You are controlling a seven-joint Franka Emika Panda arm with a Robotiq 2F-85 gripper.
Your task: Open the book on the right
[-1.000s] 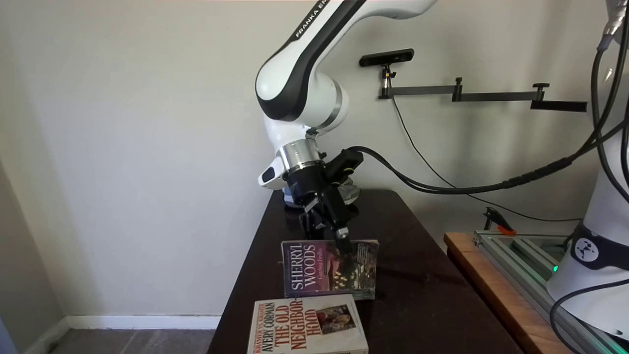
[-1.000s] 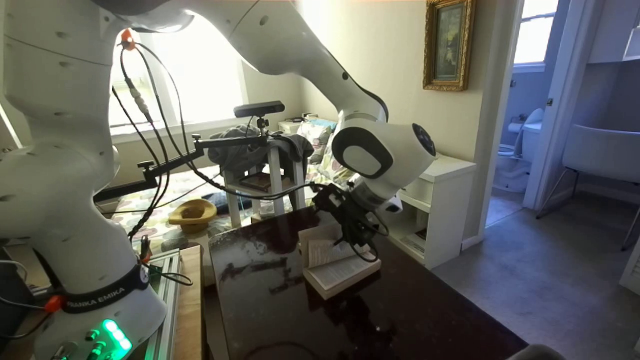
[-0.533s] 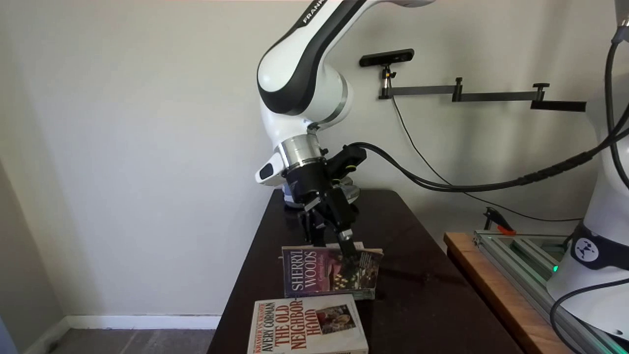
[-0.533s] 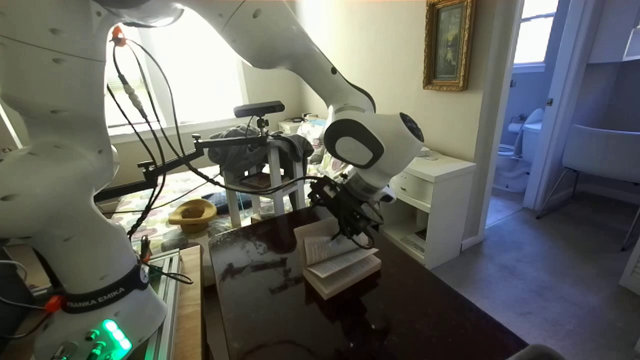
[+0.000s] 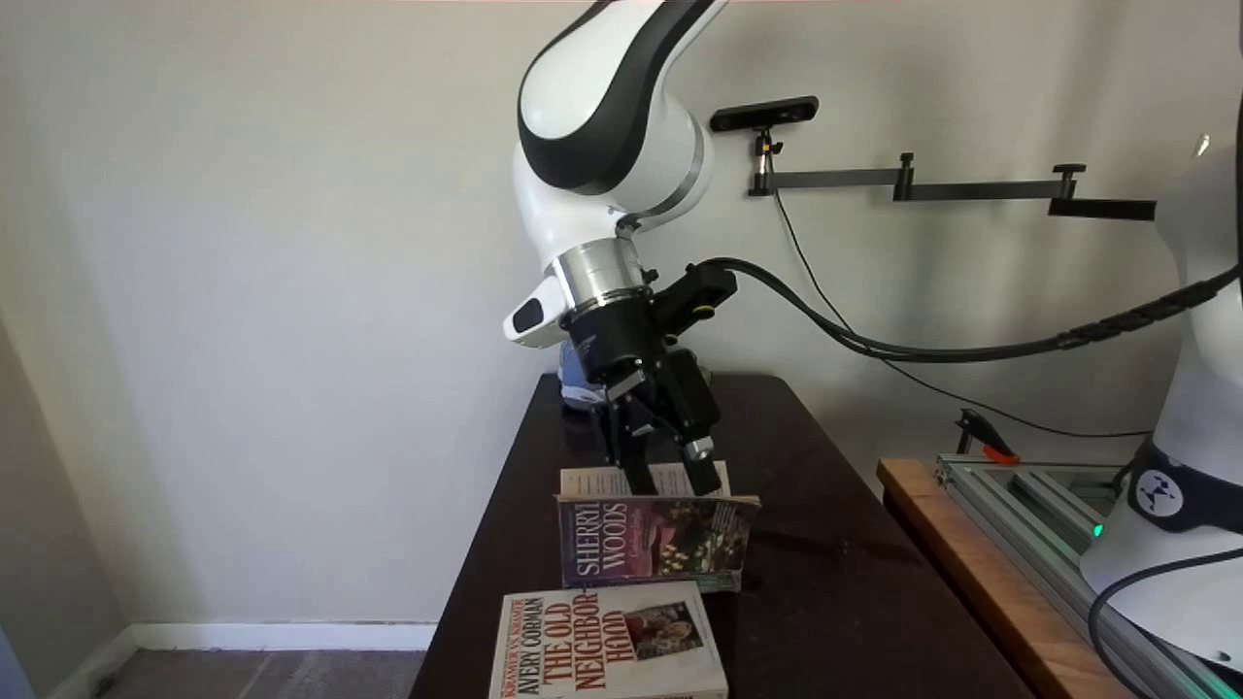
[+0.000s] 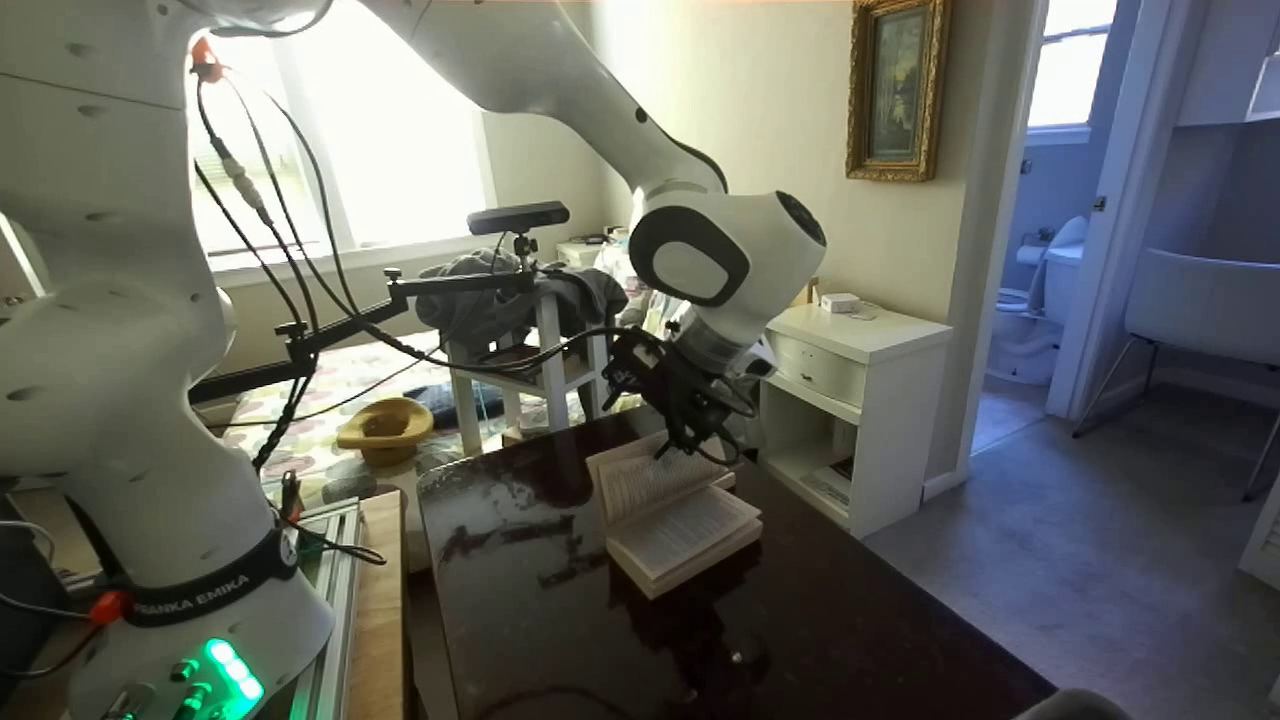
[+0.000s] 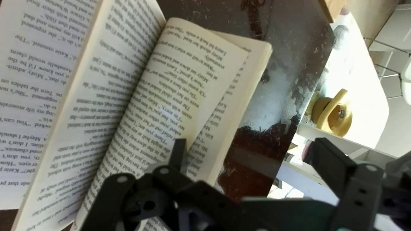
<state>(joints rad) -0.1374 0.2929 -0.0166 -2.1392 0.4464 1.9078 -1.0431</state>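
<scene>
Watching remotely, I see the gripper with its fingers spread wide, one overlapping a page in the wrist view; whether it touches, I can't tell. Near them, the book lies open on the dark table, some pale beige pages flat, others raised, its dark maroon picture cover standing steeply. Farther off, a white cabinet holds flat things too unclear to name. An exterior view, unlike the wrist view, shows a cream book just beside the open one.
</scene>
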